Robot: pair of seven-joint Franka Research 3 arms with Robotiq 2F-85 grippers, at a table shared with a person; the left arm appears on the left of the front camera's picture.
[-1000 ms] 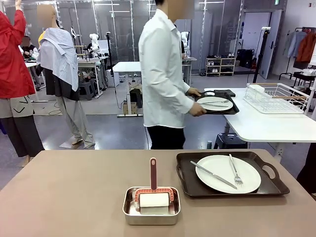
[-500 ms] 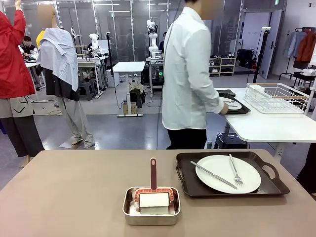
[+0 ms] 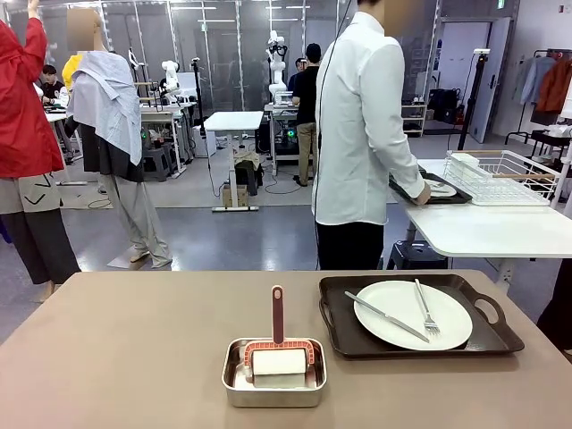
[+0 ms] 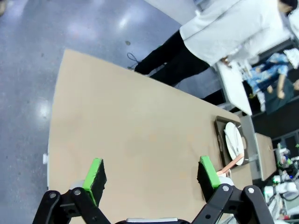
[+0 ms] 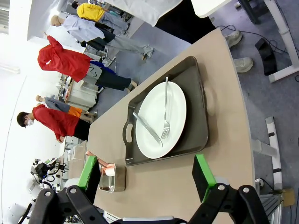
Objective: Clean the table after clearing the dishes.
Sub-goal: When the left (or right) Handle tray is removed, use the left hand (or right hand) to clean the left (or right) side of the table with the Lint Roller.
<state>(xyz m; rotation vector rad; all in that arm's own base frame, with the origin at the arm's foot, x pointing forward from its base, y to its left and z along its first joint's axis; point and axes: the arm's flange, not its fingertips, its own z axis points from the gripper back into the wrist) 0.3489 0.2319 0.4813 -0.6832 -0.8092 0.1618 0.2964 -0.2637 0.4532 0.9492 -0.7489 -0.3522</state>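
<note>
Taupe-brown and matte across the whole foreground: looking over the table (image 3: 134, 340) from the robot's side. Finding one set of dishes sitting on its right half, toward the far edge: a dark brown handled tray (image 3: 487, 342) carrying a round white plate (image 3: 402, 299), with a silver knife (image 3: 386, 317) lying slantwise across the plate and a fork (image 3: 425, 313) resting beside it, tines toward the near side. Seeing, just left of that tray and apart from it, a small shiny steel pan (image 3: 273, 399) holding a white roller (image 3: 279, 362) with a red frame, its red handle pointing toward the far edge. Watching a person (image 3: 362, 134) in a white shirt and dark trousers standing beyond the far edge, turned away, keeping a hand (image 3: 420, 195) at a second tray (image 3: 456, 199) resting on the smaller white table (image 3: 483, 228), with another white plate (image 3: 441, 188) on it and a white wire rack (image 3: 466, 166) just beside it. Looking down along the left gripper (image 4: 152, 175): finding it released, green-padded fingers spread wide with nothing between them, hanging above a bare stretch of the table. Looking along the right gripper (image 5: 145, 173): likewise released and empty, hovering over the table near the loaded tray, touching nothing.
</note>
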